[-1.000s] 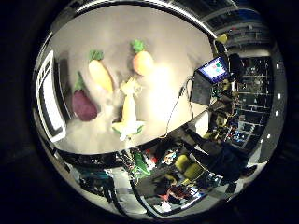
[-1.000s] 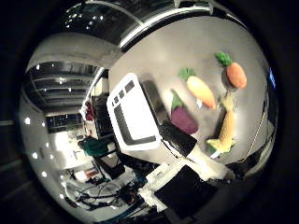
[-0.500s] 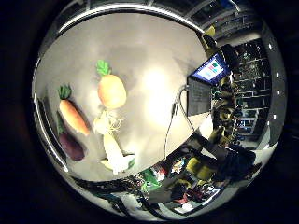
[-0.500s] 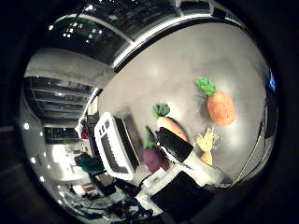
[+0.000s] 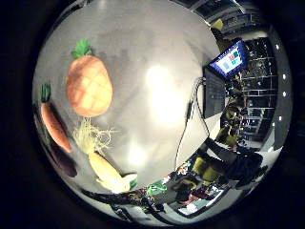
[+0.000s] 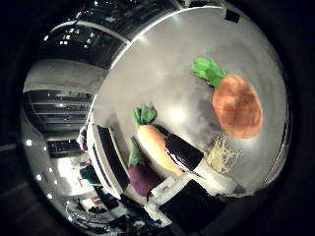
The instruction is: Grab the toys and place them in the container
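Container (image 6: 109, 160): dark-walled, white-rimmed bin at table edge, seen edge-on in thumb-side view; contents not visible, can't tell if anything is in it. All four toys lie on the grey table (image 5: 157, 95), none in container. Pineapple (image 5: 88, 86): orange plush w/ green crown, biggest in both views so closest to palm; long axis runs crown-to-base, crown pointing away from the corn. Corn (image 5: 106, 171): yellow body, pale stringy silk splayed just beside pineapple base, may touch it; green husk at far end toward table's near edge; axis roughly continues pineapple's line. Carrot (image 5: 55, 125): orange, green top, lies alongside pineapple, near but apart; tops point the same general way. Eggplant (image 5: 62, 161): purple, beside carrot on the side away from pineapple, approx. parallel; in thumb-side view its green cap sits just beside container wall, contact unclear. Seen from carrot, w/ green top at 12 o'clock, pineapple and eggplant are on opposite flanks, about 3 and 9. Hand (image 6: 184, 153): one dark fingertip on white link shows in thumb-side view, crossing over carrot; not closed on any toy; spread vs curled can't be told. Open room: wide bare table beyond pineapple out to laptop (image 5: 224, 71) at far edge. Toys cluster near container-side edge; little margin there.
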Robot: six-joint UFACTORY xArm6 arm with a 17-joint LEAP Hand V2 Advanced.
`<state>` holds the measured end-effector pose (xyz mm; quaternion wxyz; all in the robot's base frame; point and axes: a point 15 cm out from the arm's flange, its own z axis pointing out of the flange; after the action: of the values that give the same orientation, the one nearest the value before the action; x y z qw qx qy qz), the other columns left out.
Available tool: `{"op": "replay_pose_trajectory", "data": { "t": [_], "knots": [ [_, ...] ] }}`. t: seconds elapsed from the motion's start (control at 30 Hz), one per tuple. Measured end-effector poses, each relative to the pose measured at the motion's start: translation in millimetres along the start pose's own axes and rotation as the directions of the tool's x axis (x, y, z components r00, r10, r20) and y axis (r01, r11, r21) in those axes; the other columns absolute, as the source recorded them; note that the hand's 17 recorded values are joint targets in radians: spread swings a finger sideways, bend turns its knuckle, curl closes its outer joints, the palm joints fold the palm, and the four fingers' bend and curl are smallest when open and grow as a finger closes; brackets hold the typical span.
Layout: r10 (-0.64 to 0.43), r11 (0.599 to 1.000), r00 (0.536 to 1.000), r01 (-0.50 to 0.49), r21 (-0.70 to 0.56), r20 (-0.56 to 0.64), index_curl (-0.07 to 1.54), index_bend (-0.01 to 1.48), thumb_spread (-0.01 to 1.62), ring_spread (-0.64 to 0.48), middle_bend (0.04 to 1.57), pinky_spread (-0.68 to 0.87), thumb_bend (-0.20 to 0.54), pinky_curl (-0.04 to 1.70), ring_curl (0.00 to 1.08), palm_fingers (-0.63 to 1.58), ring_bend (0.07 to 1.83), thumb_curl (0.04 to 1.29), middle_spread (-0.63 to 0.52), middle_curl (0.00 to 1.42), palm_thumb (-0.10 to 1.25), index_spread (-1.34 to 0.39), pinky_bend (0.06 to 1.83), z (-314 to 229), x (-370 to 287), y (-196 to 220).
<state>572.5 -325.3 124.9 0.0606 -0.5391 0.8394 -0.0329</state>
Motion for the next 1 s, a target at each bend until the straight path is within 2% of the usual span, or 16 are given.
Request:
{"op": "replay_pose_trajectory", "data": {
  "t": [0.27, 0.4, 0.57, 0.67, 0.7, 0.77, 0.83, 0.97, 1.0],
  "knots": [
    [0.008, 0.999, 1.0, -0.008, -0.042, 0.003, 0.25, 0.15, 1.07, 0.17, 0.33, 0.4, -0.025, 0.3, 0.24, 0.22, 0.55, 0.31, 0.08, 0.34, 0.57, -0.2, 0.53, 26.8, 5.1, 10.2],
    [0.009, 0.998, 1.0, -0.009, -0.063, 0.005, 0.26, 0.17, 1.07, 0.1, 0.34, 0.37, -0.024, 0.29, 0.25, 0.38, 0.65, 0.31, 0.05, 0.34, 0.57, -0.19, 0.56, 32.4, 5.8, 15.8],
    [-0.015, 0.996, 1.0, 0.016, -0.092, 0.008, 0.27, 0.18, 1.05, -0.09, 0.42, 0.14, -0.023, 0.27, 0.29, 0.71, 0.88, 0.31, -0.03, 0.36, 0.56, -0.24, 0.62, 37.4, 4.4, 22.8],
    [-0.033, 0.994, 0.999, 0.034, -0.102, 0.01, 0.28, 0.2, 1.03, -0.19, 0.52, -0.14, -0.015, 0.3, 0.34, 1.09, 0.99, 0.32, -0.11, 0.4, 0.62, -0.32, 0.8, 40.1, 0.0, 25.0],
    [-0.036, 0.993, 0.999, 0.037, -0.114, 0.012, 0.3, 0.21, 1.02, -0.21, 0.55, -0.23, -0.016, 0.31, 0.35, 1.12, 1.01, 0.32, -0.14, 0.41, 0.64, -0.35, 0.83, 40.6, -1.3, 28.0],
    [-0.045, 0.989, 0.999, 0.046, -0.139, 0.008, 0.34, 0.28, 1.02, -0.22, 0.65, -0.37, -0.018, 0.33, 0.37, 1.31, 1.03, 0.33, -0.17, 0.45, 0.66, -0.38, 0.88, 39.6, -1.6, 34.2],
    [-0.057, 0.985, 0.998, 0.056, -0.163, 0.001, 0.4, 0.39, 1.01, -0.22, 0.74, -0.43, -0.019, 0.35, 0.39, 1.37, 1.05, 0.33, -0.18, 0.48, 0.67, -0.4, 0.93, 38.8, -1.1, 39.9],
    [-0.057, 0.981, 0.998, 0.057, -0.184, 0.005, 0.54, 0.75, 1.02, -0.2, 0.92, -0.39, -0.016, 0.43, 0.44, 1.44, 1.13, 0.34, -0.16, 0.54, 0.72, -0.34, 1.06, 36.9, -0.2, 45.6],
    [-0.059, 0.979, 0.998, 0.059, -0.193, 0.008, 0.57, 0.8, 1.02, -0.19, 0.96, -0.37, -0.017, 0.45, 0.45, 1.42, 1.16, 0.34, -0.15, 0.55, 0.73, -0.32, 1.09, 34.0, -0.4, 48.2]
  ]
}}
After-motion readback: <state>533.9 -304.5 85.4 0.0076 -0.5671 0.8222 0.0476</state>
